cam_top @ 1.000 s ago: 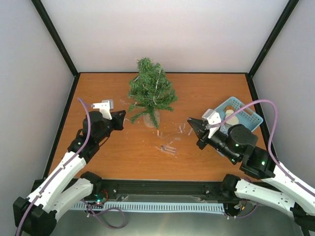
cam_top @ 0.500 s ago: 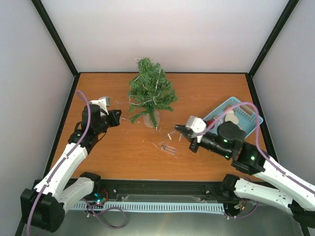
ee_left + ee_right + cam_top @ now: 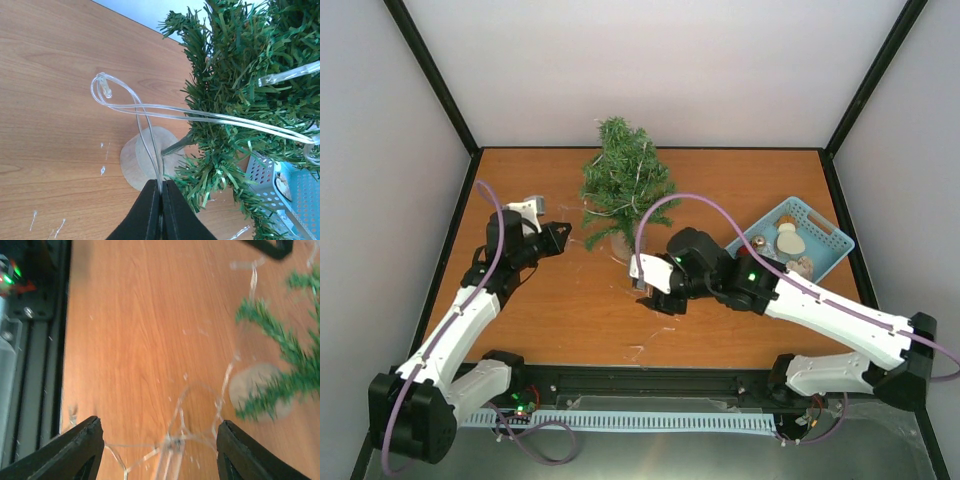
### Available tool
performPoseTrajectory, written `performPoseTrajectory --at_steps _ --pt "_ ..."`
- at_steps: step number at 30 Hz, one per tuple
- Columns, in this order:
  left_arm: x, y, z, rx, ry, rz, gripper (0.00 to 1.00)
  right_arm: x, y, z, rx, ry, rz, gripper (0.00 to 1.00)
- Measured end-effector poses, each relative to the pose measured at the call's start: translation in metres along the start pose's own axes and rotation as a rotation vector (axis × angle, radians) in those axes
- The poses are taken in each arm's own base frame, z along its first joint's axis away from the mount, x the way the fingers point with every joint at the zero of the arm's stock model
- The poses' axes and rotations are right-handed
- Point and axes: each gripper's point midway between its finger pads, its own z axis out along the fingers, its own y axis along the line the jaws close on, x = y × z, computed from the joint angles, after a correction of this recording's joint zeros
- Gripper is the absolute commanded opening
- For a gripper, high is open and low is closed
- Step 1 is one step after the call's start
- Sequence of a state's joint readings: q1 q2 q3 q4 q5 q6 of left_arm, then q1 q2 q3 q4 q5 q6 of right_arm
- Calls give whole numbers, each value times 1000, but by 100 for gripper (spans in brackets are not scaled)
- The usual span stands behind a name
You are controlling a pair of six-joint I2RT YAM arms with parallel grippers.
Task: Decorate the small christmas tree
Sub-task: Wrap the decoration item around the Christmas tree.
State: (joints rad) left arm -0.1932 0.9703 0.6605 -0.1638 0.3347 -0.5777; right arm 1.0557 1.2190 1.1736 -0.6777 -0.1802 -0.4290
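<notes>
Right claw (image 3: 159,436) swung left, open over wooden table (image 3: 125,340); left claw (image 3: 161,189) pinches clear wire (image 3: 150,107).

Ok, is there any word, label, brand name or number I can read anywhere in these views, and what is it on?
None: no text, number or logo can be read in any view.
The small christmas tree, the clear wire, the blue basket and the table show no print.
The ornaments in the basket are too small to tell, and the right wrist view is blurred.
</notes>
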Motion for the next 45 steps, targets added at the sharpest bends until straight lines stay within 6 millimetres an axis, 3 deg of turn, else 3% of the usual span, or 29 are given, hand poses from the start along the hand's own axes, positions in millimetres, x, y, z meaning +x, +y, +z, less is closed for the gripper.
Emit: performPoseTrajectory --at_steps 6,11,16,28,45 --pt "0 0 4 9 6 1 1 58 -13 -10 156 149 16 55" --pt "2 1 6 10 14 6 1 121 -32 5 205 363 54 48" --pt "0 -2 6 24 11 12 1 164 -35 24 176 467 72 54" --pt "1 -4 6 34 13 21 1 191 -24 83 49 446 52 59" --pt "1 -5 6 40 16 22 1 213 -19 106 26 438 57 61"
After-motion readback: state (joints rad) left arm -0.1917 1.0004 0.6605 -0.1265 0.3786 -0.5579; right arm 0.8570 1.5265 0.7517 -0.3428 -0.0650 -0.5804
